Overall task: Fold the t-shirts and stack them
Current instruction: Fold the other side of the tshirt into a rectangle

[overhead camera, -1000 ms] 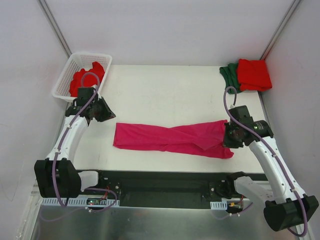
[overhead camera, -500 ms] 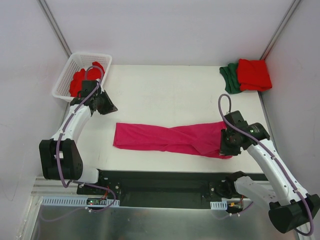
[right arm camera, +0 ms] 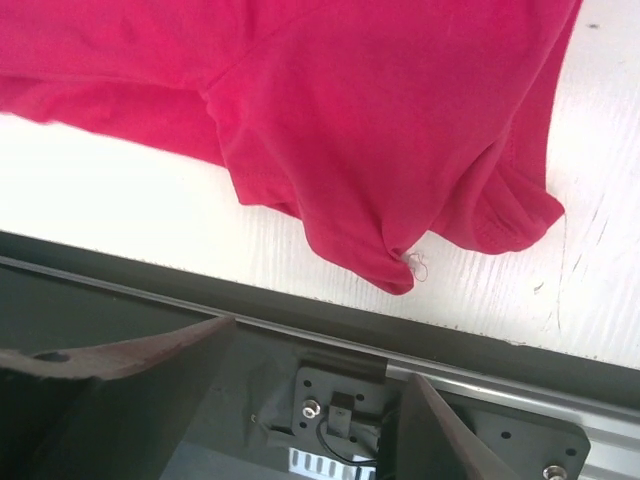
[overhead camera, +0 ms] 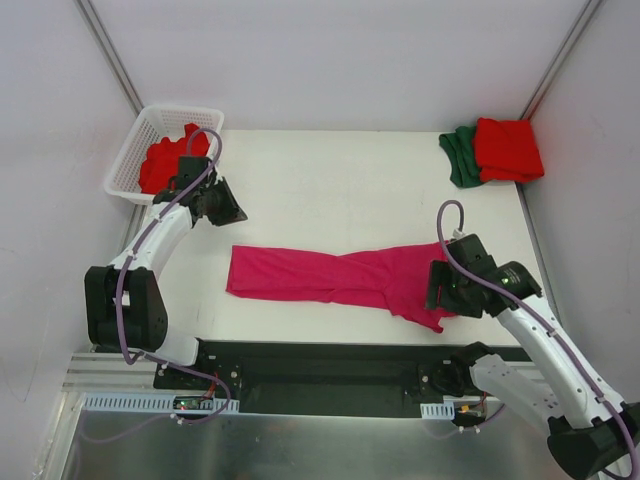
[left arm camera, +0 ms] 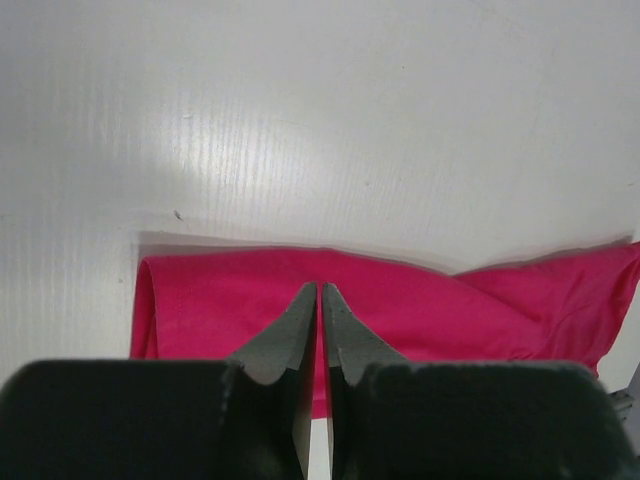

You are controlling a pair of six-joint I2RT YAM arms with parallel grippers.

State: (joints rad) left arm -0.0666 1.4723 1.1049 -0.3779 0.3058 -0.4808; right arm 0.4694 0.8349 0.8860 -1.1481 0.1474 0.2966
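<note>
A magenta-pink t-shirt [overhead camera: 330, 280] lies in a long band across the near half of the table, its right end bunched close to the front edge [right arm camera: 400, 270]. My right gripper [overhead camera: 432, 290] hovers over that end, open, with nothing between its fingers [right arm camera: 315, 350]. My left gripper [overhead camera: 232, 212] is shut and empty, up off the table behind the shirt's left end [left arm camera: 320, 290]. A folded red t-shirt [overhead camera: 508, 148] lies on a dark green one [overhead camera: 458, 158] at the back right corner. Another red t-shirt [overhead camera: 162, 162] sits in the basket.
The white lattice basket [overhead camera: 133, 150] stands at the back left corner. The table's black front rail [right arm camera: 300, 330] runs just below the shirt's bunched end. Grey walls close in the table on three sides.
My right gripper has opened and let go of the shirt's right end after pulling it toward the front edge. My left arm has swung further over the table, staying shut.
</note>
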